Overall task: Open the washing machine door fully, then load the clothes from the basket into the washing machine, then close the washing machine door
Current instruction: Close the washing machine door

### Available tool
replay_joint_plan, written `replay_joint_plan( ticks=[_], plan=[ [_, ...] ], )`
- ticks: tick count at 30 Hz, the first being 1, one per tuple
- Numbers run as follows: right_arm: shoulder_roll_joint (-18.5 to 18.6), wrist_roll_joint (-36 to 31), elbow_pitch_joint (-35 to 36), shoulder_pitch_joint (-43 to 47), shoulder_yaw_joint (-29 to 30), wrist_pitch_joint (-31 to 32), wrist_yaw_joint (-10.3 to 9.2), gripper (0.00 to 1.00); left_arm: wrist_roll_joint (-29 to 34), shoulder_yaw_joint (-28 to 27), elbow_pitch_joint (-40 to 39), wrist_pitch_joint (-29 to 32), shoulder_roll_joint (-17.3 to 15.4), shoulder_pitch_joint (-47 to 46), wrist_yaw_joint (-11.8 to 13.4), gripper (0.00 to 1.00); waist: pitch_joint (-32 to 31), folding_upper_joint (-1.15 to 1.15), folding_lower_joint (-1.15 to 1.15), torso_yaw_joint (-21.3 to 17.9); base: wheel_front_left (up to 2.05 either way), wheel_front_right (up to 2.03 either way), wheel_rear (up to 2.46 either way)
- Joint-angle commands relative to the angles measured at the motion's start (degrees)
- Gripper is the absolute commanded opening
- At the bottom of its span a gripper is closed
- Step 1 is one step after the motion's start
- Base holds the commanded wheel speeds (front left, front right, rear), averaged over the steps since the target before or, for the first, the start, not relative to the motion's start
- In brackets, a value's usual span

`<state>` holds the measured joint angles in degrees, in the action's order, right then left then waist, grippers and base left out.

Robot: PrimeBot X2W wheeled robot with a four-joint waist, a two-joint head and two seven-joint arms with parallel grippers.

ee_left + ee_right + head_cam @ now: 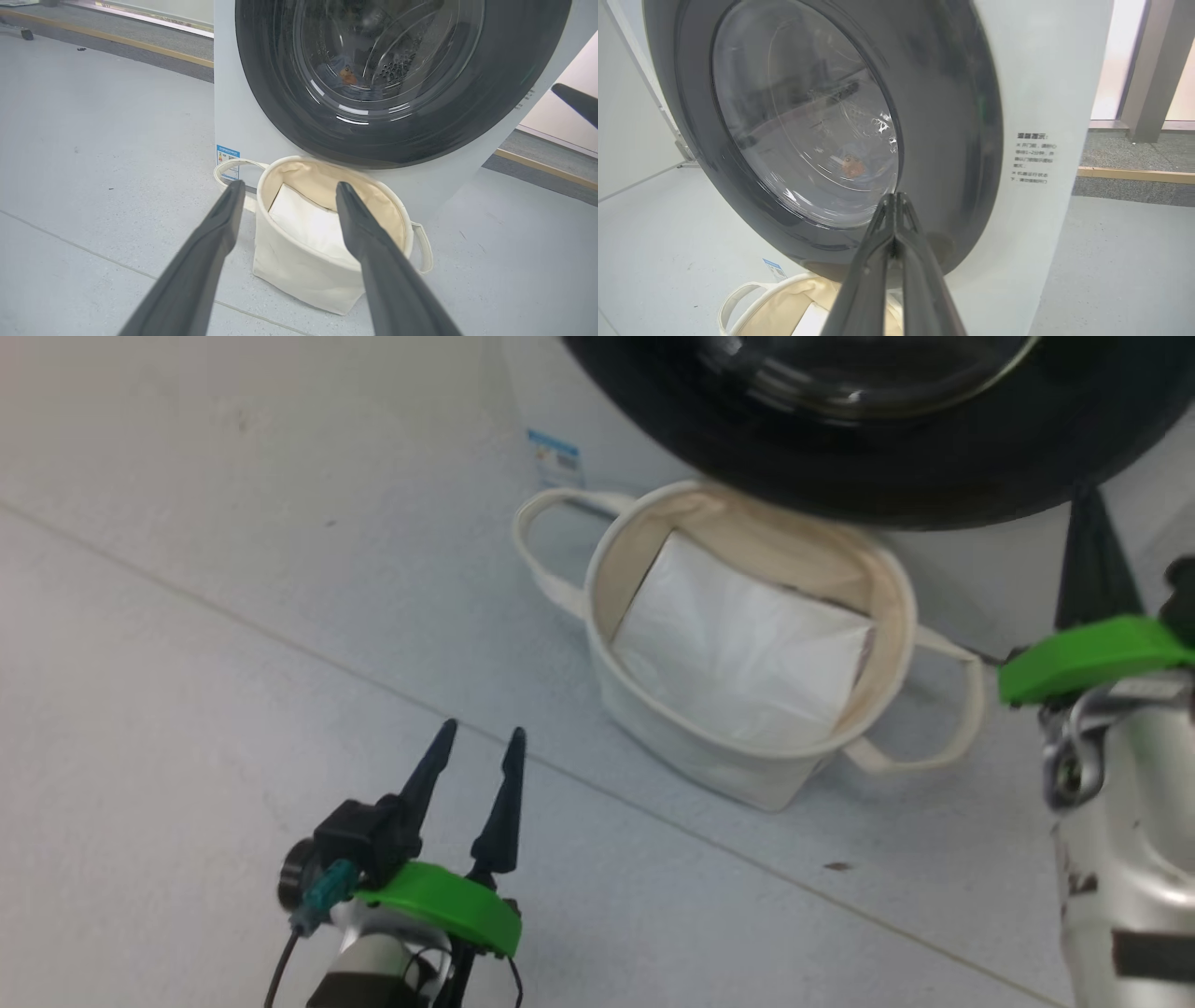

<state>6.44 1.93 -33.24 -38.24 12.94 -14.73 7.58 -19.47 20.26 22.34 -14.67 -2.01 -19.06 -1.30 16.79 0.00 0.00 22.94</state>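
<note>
The door [387, 60] is seen as a large round disc with a wide glossy black rim and a clear glass centre, lying flat against the white front of the machine [224, 93]. Being round, it has no long axis; its face is turned towards both hands. Through the glass, light-blue clothes [345, 74] with an orange-brown print are seen low in the steel drum.

The left hand [483, 733] is held wide, with nothing between its fingers, above the grey floor [187, 616]. Just ahead of it the basket [681, 751] is found, and the door is beyond and above that. The basket is a cream canvas tub standing upright, its mouth turned up and its two looped handles set out to opposite sides. A flat white sheet [747, 653] is leaned at a tilt inside it. A small blue sticker [557, 457] is seen on the machine's lower front, beyond the basket.

The right hand [895, 198] is closed tight on nothing, its tips pointed at the lower part of the door's black rim. Whether the rim is touched cannot be told.
</note>
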Motion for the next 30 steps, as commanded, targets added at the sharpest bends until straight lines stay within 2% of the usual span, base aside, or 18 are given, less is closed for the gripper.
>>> replay_joint_plan(
  ticks=[1,8,11,15,23,24,25,26,30],
  plan=[
    [-1.05,1.43,2.87,1.74,-2.56,-0.27,-0.09,0.00,0.22,-2.84,-1.38,-0.33,-0.87,0.41,-0.36,1.00,-4.18,0.00,0.00,-3.86,0.00,0.00,0.00],
    [-2.57,6.84,11.42,13.52,-9.17,-0.27,-0.09,0.00,1.27,-7.10,-0.33,-0.33,-0.96,3.17,-1.19,1.00,-9.41,0.00,0.00,-9.95,0.00,0.00,0.00],
    [-1.82,6.38,15.79,18.42,-11.11,-0.27,-0.09,0.00,1.90,-8.83,-1.36,-0.33,-0.95,4.22,-1.64,1.00,-10.27,0.00,0.00,-12.14,0.00,0.00,0.00],
    [-2.26,6.62,21.00,25.31,-10.19,-0.27,-0.09,0.00,3.63,-10.44,-2.05,-0.33,-1.03,5.87,-2.24,1.00,-11.34,0.00,0.00,-14.73,0.00,0.00,0.00],
    [-3.22,5.54,27.85,31.89,-12.19,-0.27,-0.09,0.00,6.95,-14.10,-5.20,-0.33,-1.84,8.95,-1.87,1.00,-11.55,0.00,0.00,-19.02,0.00,0.00,0.00],
    [-3.28,5.23,28.31,32.50,-12.47,-0.27,-0.09,0.09,6.12,-14.69,-5.08,-0.33,-1.70,9.28,-2.06,1.00,-11.70,0.00,0.00,-19.37,0.00,0.00,0.00],
    [-3.33,4.81,28.83,32.95,-12.59,-0.27,-0.09,0.45,5.50,-15.17,-4.91,-0.33,-1.59,9.49,-2.21,1.00,-11.80,0.00,0.00,-19.72,0.00,0.00,0.00],
    [-3.39,4.63,29.45,33.29,-12.50,-0.27,-0.09,1.00,5.17,-15.57,-4.88,-0.33,-1.51,9.59,-2.30,1.00,-11.87,0.00,0.00,-20.03,0.00,0.00,0.00],
    [-3.52,8.40,27.19,34.79,-11.90,-0.27,-0.09,1.00,5.77,-16.09,-4.86,-0.33,-1.28,9.63,-2.09,1.00,-12.30,0.00,0.00,-20.64,0.00,0.00,0.00]
  ],
)
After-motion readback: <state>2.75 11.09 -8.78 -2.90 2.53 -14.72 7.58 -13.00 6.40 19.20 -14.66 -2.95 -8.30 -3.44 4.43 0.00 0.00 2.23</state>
